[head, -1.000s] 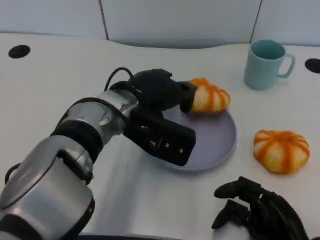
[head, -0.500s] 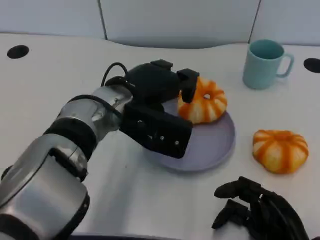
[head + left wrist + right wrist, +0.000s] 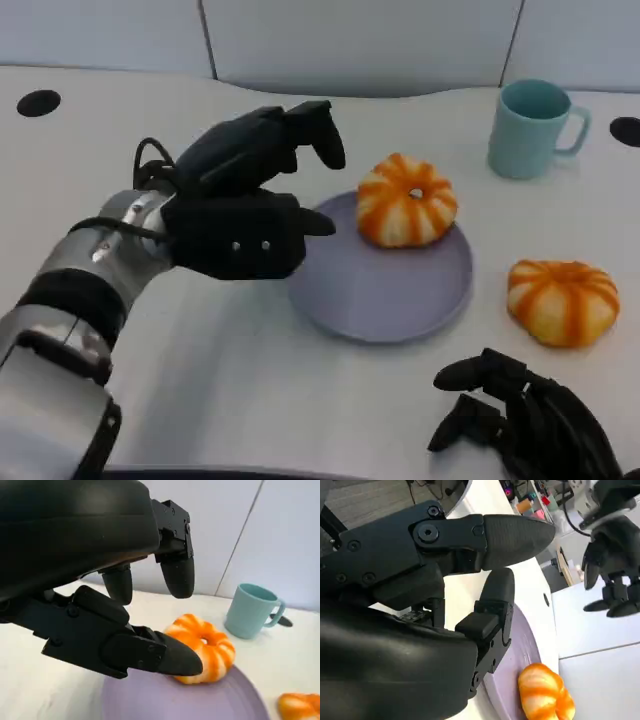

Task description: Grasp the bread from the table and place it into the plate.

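Bread (image 3: pixel 407 201) sits on the far part of the purple plate (image 3: pixel 370 290), ring-shaped, orange-and-white striped, hole facing up; left hand (image 3: pixel 245 195) hovers just left of the plate's left rim, fingers (image 3: pixel 318 133) spread apart with nothing in them, clear of the bread. A second striped bread (image 3: pixel 561 300) lies on the white table (image 3: pixel 240 370) to the right of the plate, not touching it, and a teal mug (image 3: pixel 531 127) stands at far right with its handle pointing right. Right hand (image 3: pixel 525 425) rests at the near right edge of the table, empty, fingers loosely curled but apart.
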### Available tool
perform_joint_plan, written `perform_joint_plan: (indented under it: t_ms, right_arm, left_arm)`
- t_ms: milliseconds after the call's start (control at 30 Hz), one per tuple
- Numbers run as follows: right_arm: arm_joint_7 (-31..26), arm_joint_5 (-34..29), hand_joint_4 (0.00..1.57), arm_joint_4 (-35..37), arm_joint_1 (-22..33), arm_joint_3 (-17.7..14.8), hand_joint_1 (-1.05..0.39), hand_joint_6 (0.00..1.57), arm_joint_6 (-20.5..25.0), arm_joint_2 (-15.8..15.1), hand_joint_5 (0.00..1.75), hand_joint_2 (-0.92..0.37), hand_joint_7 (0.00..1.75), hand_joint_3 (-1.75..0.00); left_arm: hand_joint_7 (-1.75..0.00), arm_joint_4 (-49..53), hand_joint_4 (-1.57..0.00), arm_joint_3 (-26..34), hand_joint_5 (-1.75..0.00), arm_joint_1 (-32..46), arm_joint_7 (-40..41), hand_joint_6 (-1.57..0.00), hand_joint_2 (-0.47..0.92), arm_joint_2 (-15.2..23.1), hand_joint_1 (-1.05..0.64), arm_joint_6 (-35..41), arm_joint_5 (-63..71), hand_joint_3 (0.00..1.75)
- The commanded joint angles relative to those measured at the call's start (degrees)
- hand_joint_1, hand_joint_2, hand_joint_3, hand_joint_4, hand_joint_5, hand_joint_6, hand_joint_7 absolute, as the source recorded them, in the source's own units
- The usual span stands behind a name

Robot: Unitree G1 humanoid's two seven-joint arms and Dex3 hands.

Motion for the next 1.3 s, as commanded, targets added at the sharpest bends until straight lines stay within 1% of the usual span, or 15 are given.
perform_joint_plan:
  t_ms: [33,67,100,133,267,433,533,633,733,800,933,1000,1100,1300]
  right_arm:
    - [0.2,0.4,0.58,0.9,0.0,-0.9,-0.46,0.6,0.0,-0.9,1.4,-0.92,0.97,-0.43]
    - [0.1,0.3,0.58,1.0,-0.1,-1.0,-0.46,0.59,-0.1,-0.9,1.4,-0.92,0.97,-0.43]
    - [0.0,0.2,0.59,1.0,-0.1,-1.0,-0.47,0.59,-0.1,-0.9,1.4,-0.92,0.97,-0.43]
    - [-0.1,0.0,0.59,1.1,-0.1,-1.1,-0.47,0.59,-0.2,-0.9,1.4,-0.92,0.97,-0.44]
    - [-0.4,-0.2,0.58,1.7,-0.4,-1.5,-0.47,0.58,-1.2,-0.6,1.41,-0.92,0.98,-0.45]
    - [-1.2,-0.7,0.57,2.2,-0.6,-1.6,-0.47,0.58,-3.0,-0.3,1.44,-0.92,1.0,-0.46]
    - [-1.8,-0.7,0.56,2.2,-0.6,-1.7,-0.47,0.58,-3.5,-0.2,1.46,-0.92,1.01,-0.46]
    - [-1.4,-0.7,0.54,3.3,-1.0,-2.0,-0.49,0.56,-5.2,-0.2,1.49,-0.92,1.03,-0.45]
    - [-1.8,-0.7,0.54,3.7,-1.2,-2.0,-0.5,0.56,-5.5,-0.3,1.49,-0.92,1.04,-0.43]
    - [-2.2,-0.9,0.54,3.5,-1.2,-2.0,-0.49,0.56,-5.1,-0.4,1.49,-0.92,1.04,-0.44]
    - [-2.4,-0.8,0.54,3.7,-1.4,-2.0,-0.48,0.56,-5.0,-0.5,1.49,-0.92,1.04,-0.44]
    - [-2.4,-0.7,0.54,3.8,-1.5,-2.0,-0.48,0.56,-4.9,-0.5,1.49,-0.92,1.05,-0.44]
    - [-2.9,-1.1,0.54,3.6,-1.5,-1.8,-0.48,0.55,-4.9,-0.6,1.49,-0.92,1.05,-0.44]
    - [-3.1,-1.4,0.54,3.7,-1.7,-1.7,-0.48,0.55,-4.8,-0.8,1.49,-0.92,1.05,-0.44]
  left_arm:
    - [-1.13,-3.0,0.0,4.6,-1.55,4.0,-6.0,-0.06,0.92,1.7,-0.78,-2.4,-6.4,0.25]
    - [-1.07,-3.7,0.0,6.0,-1.53,5.2,-7.9,-0.08,0.92,1.5,-0.77,-2.9,-8.6,0.24]
    - [-0.97,-4.3,0.0,7.0,-1.49,6.0,-9.4,-0.13,0.92,1.4,-0.74,-3.1,-10.2,0.23]
    - [-0.93,-5.2,0.0,8.2,-1.47,7.1,-11.1,-0.14,0.92,1.3,-0.73,-3.5,-12.1,0.22]
    - [-0.88,-8.5,-0.02,12.1,-1.46,11.7,-16.5,-0.19,0.92,0.7,-0.65,-4.7,-18.9,0.18]
    - [-0.86,-13.4,-0.04,15.7,-1.48,17.6,-21.4,-0.2,0.92,0.4,-0.66,-3.7,-25.3,0.21]
    - [-0.83,-17.1,-0.06,17.6,-1.46,21.6,-23.3,-0.23,0.92,-0.1,-0.64,-3.3,-28.7,0.2]
    - [-0.81,-21.7,-0.1,19.4,-1.44,25.3,-25.2,-0.26,0.92,-0.9,-0.63,-0.4,-32.5,0.18]
    - [-0.81,-25.8,-0.12,20.9,-1.44,28.7,-27.7,-0.27,0.92,-1.7,-0.61,2.8,-36.9,0.18]
    - [-0.82,-28.5,-0.13,21.9,-1.45,31.2,-28.0,-0.27,0.92,-1.9,-0.61,4.2,-38.4,0.2]
    - [-0.88,-32.9,-0.13,23.1,-1.48,35.4,-28.7,-0.25,0.92,-2.3,-0.63,6.5,-40.4,0.25]
    - [-0.89,-36.2,-0.11,23.7,-1.46,38.4,-30.2,-0.22,0.92,-2.1,-0.64,9.6,-42.7,0.26]
    - [-0.89,-39.2,-0.1,25.0,-1.45,41.6,-31.0,-0.19,0.92,-2.5,-0.67,11.9,-45.1,0.27]
    - [-0.92,-42.7,-0.14,26.7,-1.44,46.5,-31.6,-0.26,0.92,-3.0,-0.67,16.6,-47.8,0.22]
